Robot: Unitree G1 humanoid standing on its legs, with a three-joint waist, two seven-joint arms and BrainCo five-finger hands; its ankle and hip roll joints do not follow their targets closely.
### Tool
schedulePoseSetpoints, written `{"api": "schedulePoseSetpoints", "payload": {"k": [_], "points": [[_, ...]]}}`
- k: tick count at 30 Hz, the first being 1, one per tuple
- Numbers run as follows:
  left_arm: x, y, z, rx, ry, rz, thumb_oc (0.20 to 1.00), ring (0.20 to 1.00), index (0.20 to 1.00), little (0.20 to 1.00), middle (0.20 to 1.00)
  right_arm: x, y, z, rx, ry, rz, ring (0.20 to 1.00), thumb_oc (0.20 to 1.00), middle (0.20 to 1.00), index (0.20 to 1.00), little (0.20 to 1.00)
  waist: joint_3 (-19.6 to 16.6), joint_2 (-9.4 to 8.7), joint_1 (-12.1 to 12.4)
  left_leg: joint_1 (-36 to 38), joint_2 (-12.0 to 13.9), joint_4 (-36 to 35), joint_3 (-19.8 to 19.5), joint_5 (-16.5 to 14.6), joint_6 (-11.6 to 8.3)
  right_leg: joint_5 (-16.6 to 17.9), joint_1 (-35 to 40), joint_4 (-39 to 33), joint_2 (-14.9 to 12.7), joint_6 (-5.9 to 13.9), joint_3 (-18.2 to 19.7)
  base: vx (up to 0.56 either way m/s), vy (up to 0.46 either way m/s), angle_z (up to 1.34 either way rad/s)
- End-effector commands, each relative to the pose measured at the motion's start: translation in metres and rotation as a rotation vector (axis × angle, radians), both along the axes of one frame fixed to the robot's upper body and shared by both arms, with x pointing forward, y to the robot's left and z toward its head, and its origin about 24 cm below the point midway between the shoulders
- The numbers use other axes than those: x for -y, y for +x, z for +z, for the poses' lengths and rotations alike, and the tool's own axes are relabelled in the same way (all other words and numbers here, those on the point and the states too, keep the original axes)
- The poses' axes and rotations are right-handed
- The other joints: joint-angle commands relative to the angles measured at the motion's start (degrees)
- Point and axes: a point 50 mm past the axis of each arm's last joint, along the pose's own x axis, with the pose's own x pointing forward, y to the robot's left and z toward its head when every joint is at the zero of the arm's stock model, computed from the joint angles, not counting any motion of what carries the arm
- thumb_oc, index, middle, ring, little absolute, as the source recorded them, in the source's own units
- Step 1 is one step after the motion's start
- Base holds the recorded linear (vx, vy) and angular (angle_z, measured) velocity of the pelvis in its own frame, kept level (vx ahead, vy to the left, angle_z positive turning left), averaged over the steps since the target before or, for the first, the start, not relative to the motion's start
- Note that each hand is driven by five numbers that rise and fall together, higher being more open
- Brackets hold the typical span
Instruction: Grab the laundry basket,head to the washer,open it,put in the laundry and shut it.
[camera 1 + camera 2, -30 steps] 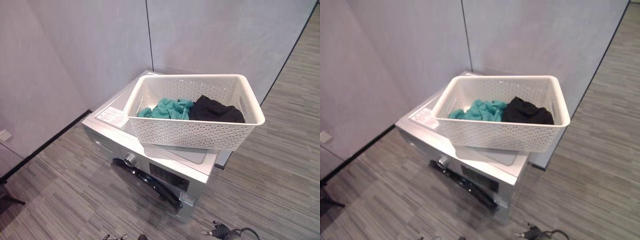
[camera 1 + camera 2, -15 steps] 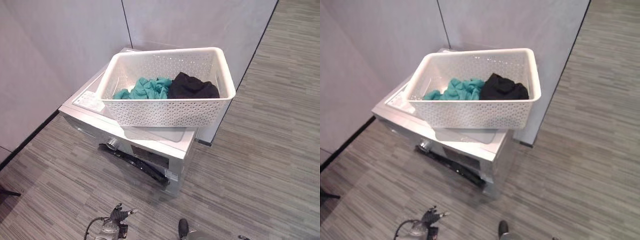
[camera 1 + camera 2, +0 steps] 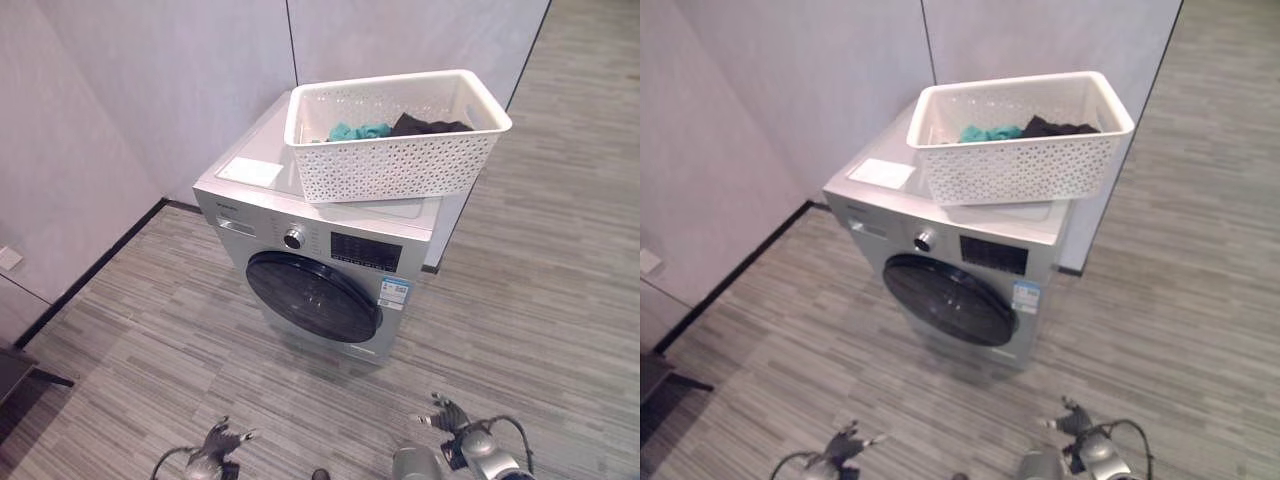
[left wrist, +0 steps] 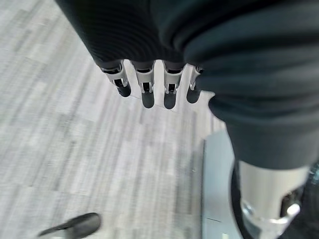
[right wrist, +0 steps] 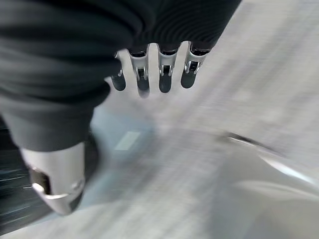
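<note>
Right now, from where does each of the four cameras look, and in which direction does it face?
Left eye view: on the head, facing down at the silver front-loading washer carrying the white perforated plastic laundry basket; the left hand and right hand hang low.
Right eye view: beside it, the same scene, slightly offset.
Left wrist view: along the left hand's straight fingers, toward the grey striped floor.
Right wrist view: along the right hand's straight fingers, toward the floor.
Both eye views share washer, basket, hands.

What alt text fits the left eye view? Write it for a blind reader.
A white perforated laundry basket holding teal and black clothes sits on a silver front-loading washer with its round dark door closed. Both hands, left and right, hang low over grey striped floor.
</note>
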Motion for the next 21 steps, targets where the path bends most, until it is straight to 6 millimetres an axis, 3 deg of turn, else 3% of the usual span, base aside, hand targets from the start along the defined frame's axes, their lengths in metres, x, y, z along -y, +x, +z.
{"api": "schedulePoseSetpoints", "payload": {"k": [1,3,9,13,18,21], "points": [[0.007,0.027,0.009,0.106,-0.032,0.01,1.0,1.0,1.0,1.0,1.0,-0.002,0.027,0.031,0.178,-0.101,0.141,1.0,1.0,1.0,1.0,1.0,-2.5,-2.31,2.5,-1.2,2.1,1.3,-4.1,-3.9,-0.91,7.0,7.9,-18.3,-1.7,-0.15,-4.8,-0.12,-0.225,-0.25],[0.008,0.026,0.01,0.126,-0.046,0.036,1.0,1.0,1.0,1.0,1.0,-0.005,0.043,0.052,0.275,-0.118,0.201,1.0,1.0,1.0,1.0,1.0,-3.7,-4.0,3.8,-1.8,3.7,0.9,-3.1,-3.5,-2.27,7.8,11.5,-26.8,-1.8,0.09,-6.1,-0.05,-0.21,-0.36],[0.013,0.021,0.01,0.129,-0.062,0.006,1.0,1.0,1.0,1.0,1.0,-0.005,0.053,0.068,0.353,-0.129,0.234,1.0,1.0,1.0,1.0,1.0,-4.5,-5.12,4.8,-0.7,5.3,-2.5,-4.3,-1.3,-3.83,7.7,14.2,-31.3,0.0,-0.15,-7.5,-0.01,-0.095,0.01],[0.02,0.021,0.009,0.126,-0.073,-0.038,1.0,1.0,1.0,1.0,1.0,-0.004,0.059,0.071,0.362,-0.151,0.239,1.0,1.0,1.0,1.0,1.0,-4.7,-5.19,5.6,-0.6,5.8,-4.1,-5.6,-0.1,-4.35,7.0,14.4,-31.4,0.5,-0.29,-8.9,0.0,-0.042,0.24],[0.033,0.027,0.014,0.159,-0.093,-0.149,1.0,1.0,1.0,1.0,1.0,0.009,0.088,0.085,0.407,-0.289,0.203,1.0,1.0,1.0,1.0,1.0,-4.0,-4.68,7.7,-1.9,6.1,-4.3,-8.3,0.8,-4.86,6.4,14.5,-31.4,1.0,-0.54,-11.5,0.0,-0.008,0.32],[0.037,0.026,0.015,0.164,-0.112,-0.167,1.0,1.0,1.0,1.0,1.0,0.016,0.106,0.084,0.364,-0.306,0.123,1.0,1.0,1.0,1.0,1.0,-3.1,-4.22,9.5,-2.5,6.0,-4.3,-9.2,1.2,-4.89,6.5,14.3,-31.4,1.1,-0.62,-12.1,0.0,0.013,0.29]]}}
